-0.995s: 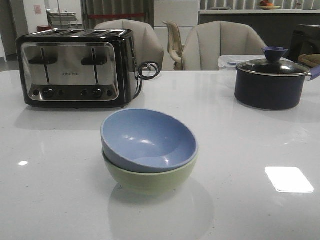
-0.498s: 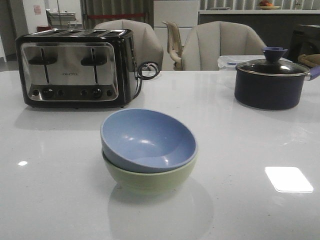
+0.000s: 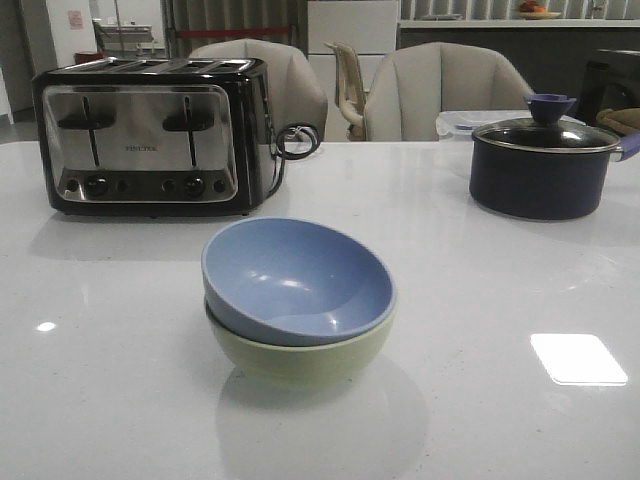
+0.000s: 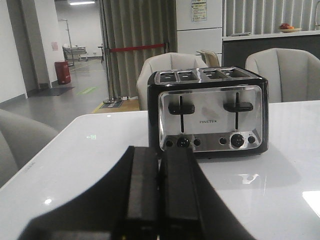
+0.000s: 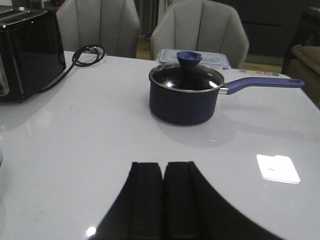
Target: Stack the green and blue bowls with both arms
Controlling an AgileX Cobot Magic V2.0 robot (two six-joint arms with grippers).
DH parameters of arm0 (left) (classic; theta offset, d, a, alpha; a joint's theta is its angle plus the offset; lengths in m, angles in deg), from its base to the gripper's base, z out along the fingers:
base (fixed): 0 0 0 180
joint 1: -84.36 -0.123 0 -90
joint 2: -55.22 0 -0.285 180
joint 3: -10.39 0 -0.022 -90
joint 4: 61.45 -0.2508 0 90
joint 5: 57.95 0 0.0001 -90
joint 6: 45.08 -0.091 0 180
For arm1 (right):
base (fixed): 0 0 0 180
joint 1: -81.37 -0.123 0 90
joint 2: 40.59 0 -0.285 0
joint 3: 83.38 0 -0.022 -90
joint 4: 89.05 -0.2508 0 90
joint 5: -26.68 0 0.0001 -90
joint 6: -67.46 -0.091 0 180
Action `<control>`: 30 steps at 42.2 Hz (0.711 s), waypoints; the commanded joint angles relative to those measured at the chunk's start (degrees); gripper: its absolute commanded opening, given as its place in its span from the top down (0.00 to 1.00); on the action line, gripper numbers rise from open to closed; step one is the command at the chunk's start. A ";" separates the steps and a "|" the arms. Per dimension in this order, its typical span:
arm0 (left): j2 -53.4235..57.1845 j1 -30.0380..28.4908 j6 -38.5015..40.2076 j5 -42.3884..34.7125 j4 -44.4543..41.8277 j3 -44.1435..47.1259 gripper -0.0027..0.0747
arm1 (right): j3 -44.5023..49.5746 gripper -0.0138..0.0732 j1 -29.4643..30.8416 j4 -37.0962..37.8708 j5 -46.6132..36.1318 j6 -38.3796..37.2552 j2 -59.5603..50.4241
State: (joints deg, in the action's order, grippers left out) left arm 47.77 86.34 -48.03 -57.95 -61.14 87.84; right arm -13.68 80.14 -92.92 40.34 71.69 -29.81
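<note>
A: Where are the two bowls at this moment?

B: The blue bowl (image 3: 297, 278) sits inside the green bowl (image 3: 300, 352), in the middle of the white table (image 3: 120, 380), in front of the toaster (image 3: 150, 135). It is nested, but it leans a little, with its rim higher on the side toward the toaster.

A: And the grippers?

B: Neither shows in the front view. In its own wrist view the left gripper (image 4: 159, 197) has its fingers pressed together with nothing between them, and it faces the toaster. The right gripper (image 5: 162, 200) is the same, closed and empty, and it faces the navy pot (image 5: 185, 97).

A: So what is the step in hand?

B: I judge the stacking is done, and what is left is to keep both arms away. To do it well, any further motion should stay well apart from the stack, because a small touch on the leaning blue bowl could shift it. Whether it rests firmly I cannot tell from this angle.
</note>
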 commanded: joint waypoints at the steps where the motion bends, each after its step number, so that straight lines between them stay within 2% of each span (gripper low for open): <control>1: 0.96 0.45 0.19 -5.04 0.56 0.39 0.84 | 2.88 0.80 1.59 -1.77 -9.10 0.41 -3.31; 9: 0.96 0.45 0.19 -5.04 0.56 0.39 0.84 | 8.94 0.80 2.44 -3.77 -13.66 0.36 -4.66; 20: 0.96 0.45 0.19 -5.04 0.56 0.39 0.84 | 8.87 0.80 2.77 -3.77 -17.21 0.36 -4.66; 30: 0.96 0.45 0.19 -5.04 0.56 0.39 0.84 | 8.87 0.80 2.77 -3.77 -17.19 0.36 -4.66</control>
State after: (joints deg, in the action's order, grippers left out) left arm 47.77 86.34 -48.03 -57.95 -61.14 87.84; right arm -4.46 82.51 -96.64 28.72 71.70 -33.40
